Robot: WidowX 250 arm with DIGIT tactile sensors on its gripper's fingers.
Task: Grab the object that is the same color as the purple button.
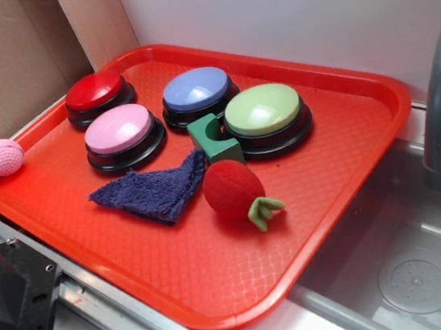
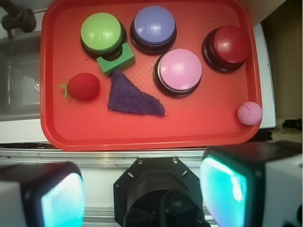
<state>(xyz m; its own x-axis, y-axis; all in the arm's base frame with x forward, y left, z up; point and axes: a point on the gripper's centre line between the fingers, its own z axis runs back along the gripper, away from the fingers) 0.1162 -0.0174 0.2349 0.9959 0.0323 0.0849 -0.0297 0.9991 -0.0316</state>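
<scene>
At the far left of the exterior view, a pink ball [image 1: 4,157] rests on the rim of the red tray [image 1: 349,156]. Right of it sit the red button [image 1: 98,93] and pink button [image 1: 121,132]. The purple rag [image 1: 155,191] lies flat at center, below the purple button [image 1: 196,92], beside a green block [image 1: 213,139], red plush ball [image 1: 233,188] and green button [image 1: 265,113]. In the wrist view, the gripper [image 2: 142,194] hangs spread open off the tray's near edge, holding nothing.

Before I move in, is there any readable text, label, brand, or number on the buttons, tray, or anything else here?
None: no text can be read in either view.
The purple button, the pink button, the red button and the green button: plain tops.
The red tray and the purple rag: unmarked.
</scene>
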